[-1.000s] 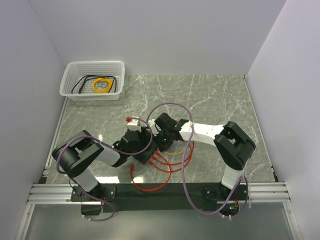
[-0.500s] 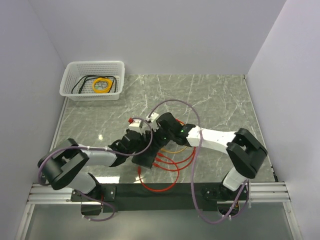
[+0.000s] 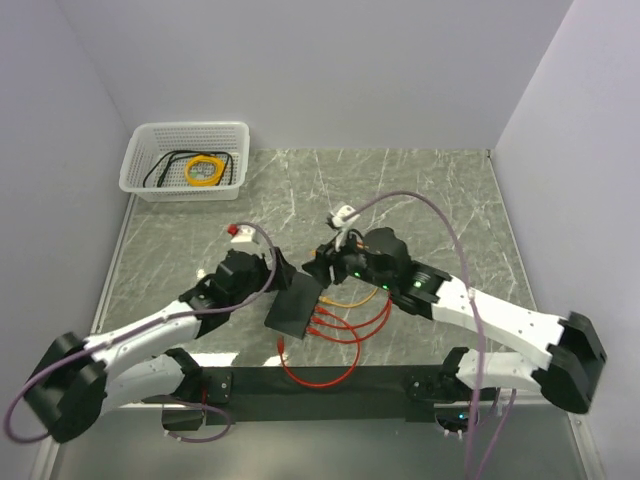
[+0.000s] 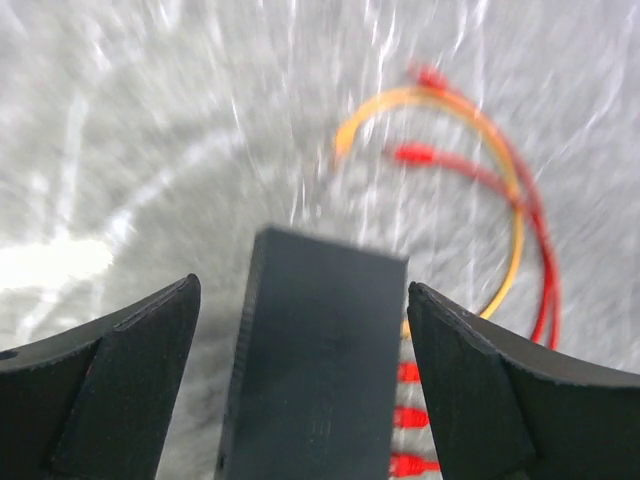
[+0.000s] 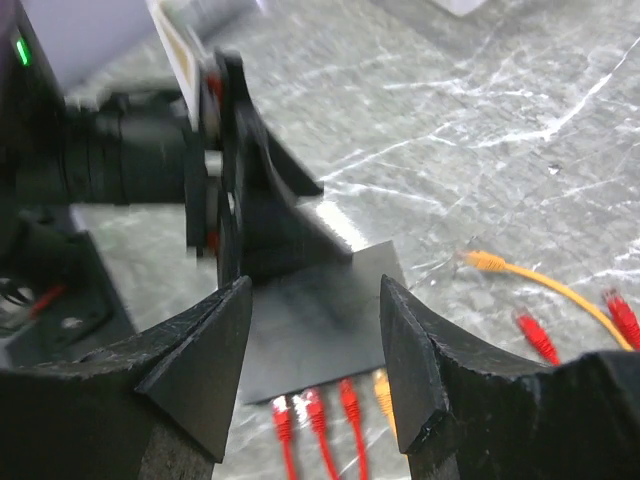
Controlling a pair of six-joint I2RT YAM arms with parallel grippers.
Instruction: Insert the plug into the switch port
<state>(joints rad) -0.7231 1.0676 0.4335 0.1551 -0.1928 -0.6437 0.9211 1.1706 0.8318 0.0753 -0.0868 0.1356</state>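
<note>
Both grippers released, nothing held. Left gripper (image 4: pixel 302 288) has fingers either side of the flat matte-black rectangular switch box (image 4: pixel 320 360), gaps visible. Right gripper (image 5: pixel 315 285) faces it from the opposite side. Three red-booted plugs (image 4: pixel 405 415) line the box's edge beside an orange-yellow connector (image 5: pixel 383 390). Three loose red plugs lie on the grey marble table (image 3: pixel 430 190), two well apart from the box.

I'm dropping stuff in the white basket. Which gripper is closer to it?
Left. The left gripper is on the black box's side facing the basket; the right gripper sits across the box, farther away.
</note>
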